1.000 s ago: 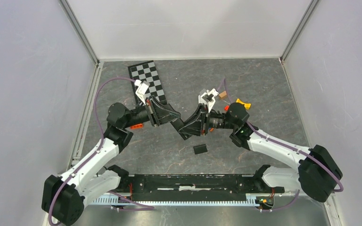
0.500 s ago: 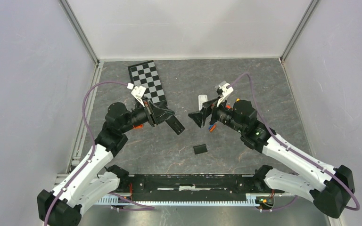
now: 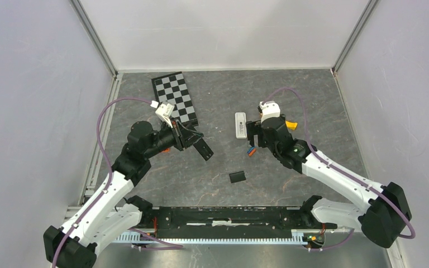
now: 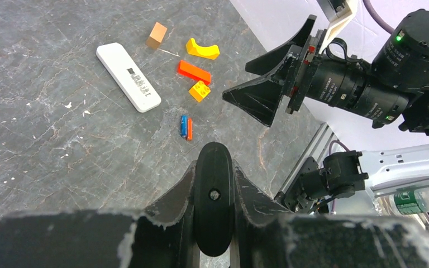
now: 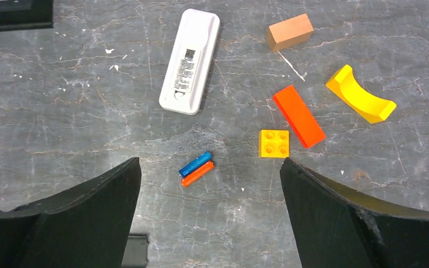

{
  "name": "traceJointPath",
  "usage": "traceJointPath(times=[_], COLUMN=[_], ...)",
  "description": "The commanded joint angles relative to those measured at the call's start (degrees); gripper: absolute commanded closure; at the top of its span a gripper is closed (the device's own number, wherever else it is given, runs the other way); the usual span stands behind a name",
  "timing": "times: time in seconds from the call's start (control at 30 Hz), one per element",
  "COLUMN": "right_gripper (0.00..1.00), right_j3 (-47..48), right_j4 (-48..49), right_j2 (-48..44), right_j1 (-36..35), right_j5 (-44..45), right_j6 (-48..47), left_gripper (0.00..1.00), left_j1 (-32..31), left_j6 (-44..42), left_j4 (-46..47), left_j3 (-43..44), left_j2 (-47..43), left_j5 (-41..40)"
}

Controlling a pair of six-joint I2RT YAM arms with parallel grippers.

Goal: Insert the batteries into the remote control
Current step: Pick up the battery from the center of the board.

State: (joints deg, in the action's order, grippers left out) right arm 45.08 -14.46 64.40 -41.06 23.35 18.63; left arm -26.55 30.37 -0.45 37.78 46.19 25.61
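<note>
Right arm has swung off centre, where its tool sat nose to nose with the left one a second ago, and now hangs over the batteries. Left arm has backed off slightly toward its own side.

Right tool [image 5: 210, 160]: jaws wide, nothing in them, clear of the counter [image 5: 61, 111]. Batteries [image 5: 196, 168]: one blue, one orange, side by side and touching, flat on the counter under the gap. No gold-brass one in view. White remote [image 5: 190, 61] lies just beyond them, label up. Stud block [image 5: 274, 143] sits near the right finger, orange bar [image 5: 298, 116] just beside it. Arch [image 5: 360, 95] and tan block [image 5: 289, 32] are further out.

Left tool [image 4: 214, 167]: jaws narrow, clamped on a slim black body seen end-on, which reads as a black remote [image 3: 205, 151]. Its bay isn't visible. Small black piece [image 3: 236, 177] lies on the counter nearer the bases, possibly a cover.

Risks, as judged:
- The pair touches, so a straight-down close likely grabs both or kicks one away rolling.
- Batteries lie skewed to the closing line. The fingers would push partly along their length, and they could pivot or squirt out. Wrist yaw looks needed first.
- The right finger could clip the stud block on descent.
- Insertion needs the bay facing the right arm, and that can't be confirmed from here.

Pose: right arm reaches forward, elbow bent, wrist pitched down, tool pointing at the counter. Left arm is stretched toward centre, tool angled over the counter, well apart from the right one.
</note>
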Motion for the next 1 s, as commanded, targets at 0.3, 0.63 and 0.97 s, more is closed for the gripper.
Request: traceJointPath(times=[0.3, 0.63, 0.97], right_gripper=[0.02, 0.02, 0.24], right_j3=[-4.73, -8.43, -7.31], right_j4=[6.35, 6.16, 8.88], right_j2=[6.28, 9.49, 14.21], right_j1=[0.58, 7.57, 8.78], right_j5=[-0.13, -4.27, -15.91], right_j6=[2.1, 7.74, 9.67], left_gripper=[0.98, 0.98, 0.98], left_j1=[-0.09, -0.09, -0.09], left_j6=[-1.99, -2.67, -3.54], left_j4=[0.83, 0.8, 0.8], left_j3=[2.0, 2.04, 1.78], left_j2=[-0.41, -1.26, -1.98], left_j5=[-0.73, -0.82, -2.1])
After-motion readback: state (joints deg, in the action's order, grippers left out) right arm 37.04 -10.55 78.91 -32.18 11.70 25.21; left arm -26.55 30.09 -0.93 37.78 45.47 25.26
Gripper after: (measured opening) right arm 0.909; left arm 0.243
